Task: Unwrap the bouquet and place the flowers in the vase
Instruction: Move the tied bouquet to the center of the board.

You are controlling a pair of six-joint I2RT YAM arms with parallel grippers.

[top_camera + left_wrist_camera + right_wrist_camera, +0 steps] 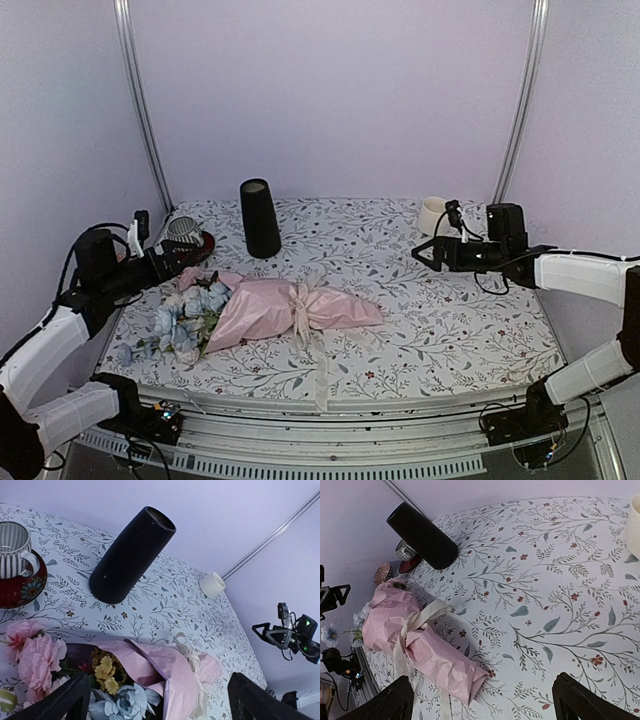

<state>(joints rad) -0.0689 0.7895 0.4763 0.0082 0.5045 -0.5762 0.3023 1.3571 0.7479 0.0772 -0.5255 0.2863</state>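
Bouquet: it lies on its side on the table, left of the middle. The paper is closed around it, and the narrow end of the cone points to the right.
Flowers: only the heads come out of the paper, on the side of the left arm.
Ribbon: it is tied around the middle of the paper, and one tail runs toward the near edge.
Vase: it stands upright behind the bouquet, apart from it. The striped cup on its red saucer is near, to the left.
Left gripper: the jaws are wide and hold nothing. It hovers near the flower heads, just beside the saucer.
Right gripper: the jaws are wide and empty. It is well apart from the bouquet, near the cream mug.
Stage: the unwrapping seems not yet begun.
Risk, dragging: a pull on the ribbon with nothing pinning the paper would probably slide the whole bundle toward the vase or the edge.
Risk, paper: thin tissue may tear, or the fingers may pinch stems together with it.
Risk, vase: it is tall and slim, so an arm or a long stem pressing on the rim could tip it.
Risk, cup: the left arm works close to it and could knock it.
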